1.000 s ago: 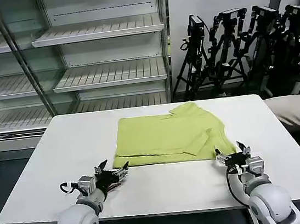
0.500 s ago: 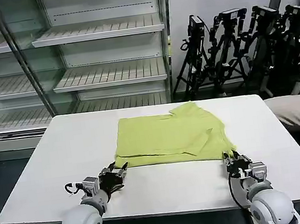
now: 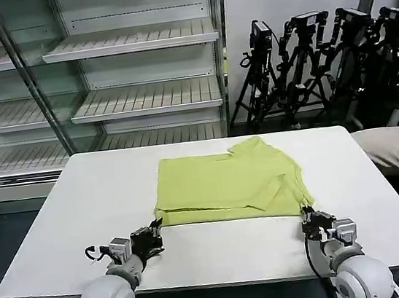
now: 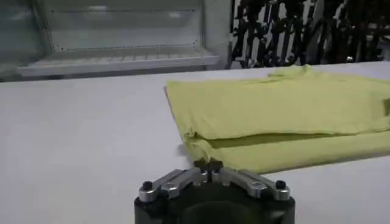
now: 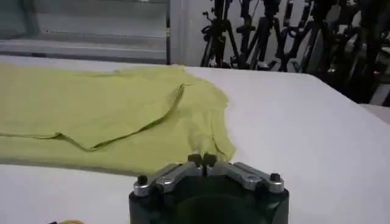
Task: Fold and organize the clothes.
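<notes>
Lime yellow-green T-shirt (image 3: 226, 184), folded, is laid flat on the white worktop (image 3: 69, 217), toward its far middle. Left pincer (image 3: 153, 230) is held at the shirt's near-left corner, fingertips pressed together on the cloth. Right pincer (image 3: 310, 217) is placed by the shirt's near-right corner, likewise closed on the cloth. Shelving (image 3: 135, 47) is seen behind the shirt.

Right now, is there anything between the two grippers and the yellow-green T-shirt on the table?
Nothing visible. The left gripper and the right gripper sit at the near edge of the T-shirt, both shut, with bare white table around them.
</notes>
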Robot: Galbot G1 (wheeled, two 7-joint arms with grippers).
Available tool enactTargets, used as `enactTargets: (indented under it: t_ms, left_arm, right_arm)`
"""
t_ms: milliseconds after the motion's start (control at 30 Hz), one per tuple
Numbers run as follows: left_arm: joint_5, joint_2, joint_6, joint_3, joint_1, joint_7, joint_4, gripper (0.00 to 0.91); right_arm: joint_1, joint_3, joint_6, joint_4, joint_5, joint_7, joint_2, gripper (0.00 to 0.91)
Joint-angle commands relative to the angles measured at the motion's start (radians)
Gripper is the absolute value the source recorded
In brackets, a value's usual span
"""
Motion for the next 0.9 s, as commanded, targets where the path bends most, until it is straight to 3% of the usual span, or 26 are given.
enactTargets:
  t_ms: [33,367,400,433,633,767,900]
  left_arm:
    - [0.011,0.010,-0.001,-0.069,0.193,0.005,-0.137,0.020]
    - [-0.011,0.014,-0.016,-0.246,0.462,0.014,-0.307,0.010]
    - [-0.010,0.014,-0.015,-0.252,0.477,0.017,-0.320,0.625]
    - [-0.009,0.014,-0.012,-0.255,0.483,0.019,-0.336,0.907]
    - [0.046,0.009,0.000,-0.235,0.444,0.027,-0.315,0.907]
    - [0.042,0.022,0.000,-0.276,0.398,0.029,-0.354,0.907]
    - [-0.009,0.078,0.000,-0.275,0.271,0.030,-0.345,0.907]
  right_arm:
    - [-0.117,0.024,0.010,0.111,-0.030,-0.007,-0.004,0.000]
    - [-0.385,0.041,0.120,0.268,-0.191,-0.011,0.035,0.000]
    - [-0.403,0.041,0.140,0.272,-0.211,-0.011,0.036,0.292]
    - [-0.412,0.041,0.154,0.274,-0.217,-0.010,0.037,0.907]
    - [-0.398,0.085,0.156,0.297,-0.191,-0.018,0.025,0.907]
    - [-0.383,0.170,0.125,0.385,-0.060,-0.022,-0.006,0.907]
    - [-0.202,0.139,0.079,0.362,-0.017,0.000,-0.014,0.907]
